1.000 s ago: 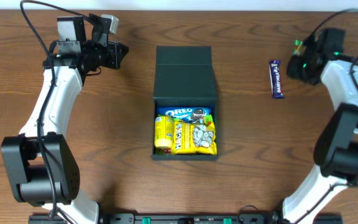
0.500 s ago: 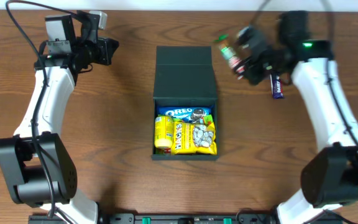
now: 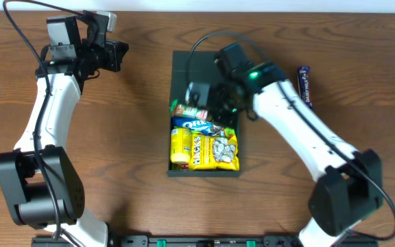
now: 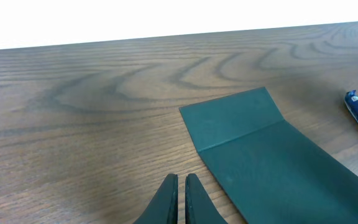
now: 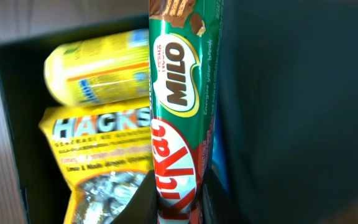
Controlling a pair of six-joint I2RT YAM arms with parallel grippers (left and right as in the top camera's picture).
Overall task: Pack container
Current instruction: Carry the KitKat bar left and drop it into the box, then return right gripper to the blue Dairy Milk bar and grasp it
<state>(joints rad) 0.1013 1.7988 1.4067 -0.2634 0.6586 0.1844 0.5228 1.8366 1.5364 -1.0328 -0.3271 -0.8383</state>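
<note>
The right gripper (image 5: 178,203), clamped on the KitKat bar (image 5: 176,93), holds it crosswise over the container (image 3: 169,147), above its open rear end.

My right gripper's (image 5: 178,194) Milo KitKat bar (image 5: 180,93) sits over the container (image 3: 203,75), just behind the Oreo pack (image 3: 201,125); the Dairy Milk bar (image 3: 306,86) lies well right.

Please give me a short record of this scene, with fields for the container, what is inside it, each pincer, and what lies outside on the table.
container: dark green box, lid flap open and folded back
inside: Oreo packet, Hacks bag, yellow tub
right pincer: shut on Milo KitKat bar, over the container's hinge end
left pincer: shut, empty, away from the container
outside: Dairy Milk bar on the table, right of the lid flap
</note>
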